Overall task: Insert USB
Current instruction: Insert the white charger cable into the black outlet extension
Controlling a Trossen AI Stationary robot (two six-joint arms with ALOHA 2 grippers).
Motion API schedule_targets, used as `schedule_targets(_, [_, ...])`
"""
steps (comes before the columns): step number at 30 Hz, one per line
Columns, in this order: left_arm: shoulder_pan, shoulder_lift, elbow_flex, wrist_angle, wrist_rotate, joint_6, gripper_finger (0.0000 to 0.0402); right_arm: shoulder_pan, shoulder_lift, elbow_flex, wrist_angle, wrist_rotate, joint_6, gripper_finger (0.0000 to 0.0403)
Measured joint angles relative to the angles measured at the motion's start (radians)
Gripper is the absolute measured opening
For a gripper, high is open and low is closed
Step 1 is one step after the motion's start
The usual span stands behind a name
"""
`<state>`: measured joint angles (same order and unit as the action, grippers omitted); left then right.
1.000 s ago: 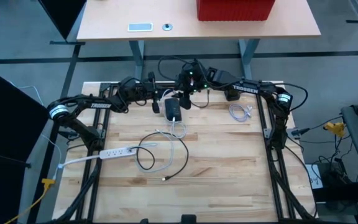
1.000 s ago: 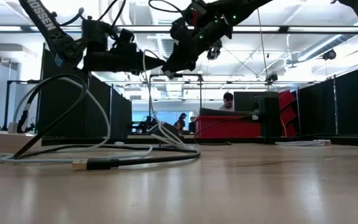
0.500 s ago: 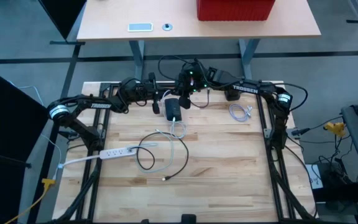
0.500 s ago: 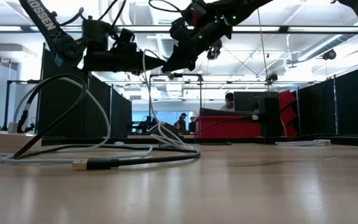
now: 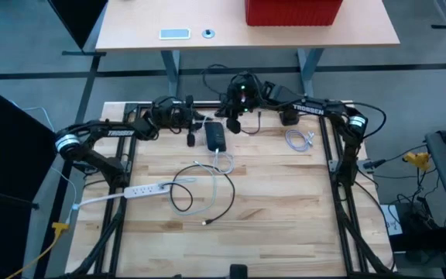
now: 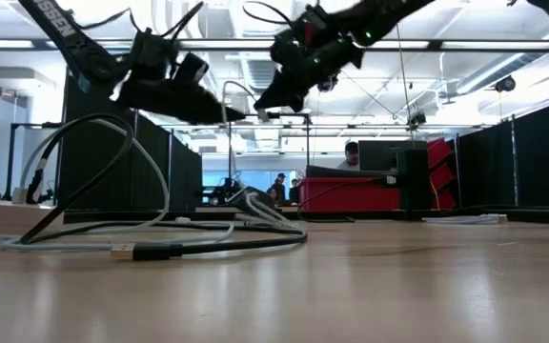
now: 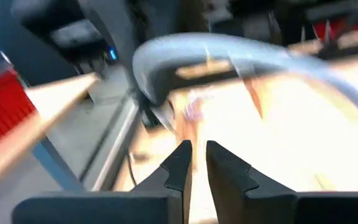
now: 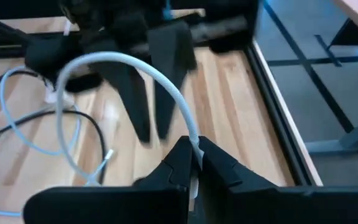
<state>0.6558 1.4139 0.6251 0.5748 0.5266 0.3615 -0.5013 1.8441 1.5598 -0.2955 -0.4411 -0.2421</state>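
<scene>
While clamped, right tool [image 8: 194, 163] mid-table.

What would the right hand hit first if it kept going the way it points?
Most likely the left hand, which sits right ahead of the right hand beyond the white cable it pinches. Depth is hard to judge.

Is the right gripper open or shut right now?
Shut on the white cable: in the right wrist view the right gripper has its fingertips pinched together around it.
</scene>
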Motion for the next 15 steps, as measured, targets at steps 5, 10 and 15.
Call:
schedule_targets(5, [0.028, -0.07, 0.0, -0.175, -0.002, 0.037, 0.0053, -0.01, -0.033, -0.208, 0.265, -0.059, -0.003, 0.0001])
schedule_targets(10, [0.026, -0.007, -0.001, -0.133, 0.009, 0.005, 0.0054, -0.022, -0.047, -0.381, 0.585, -0.186, 0.065, 0.0001])
schedule_targets(15, [0.021, 0.133, 0.0, -0.052, 0.009, -0.046, 0.0052, -0.025, -0.045, -0.503, 0.844, -0.244, 0.075, 0.0001])
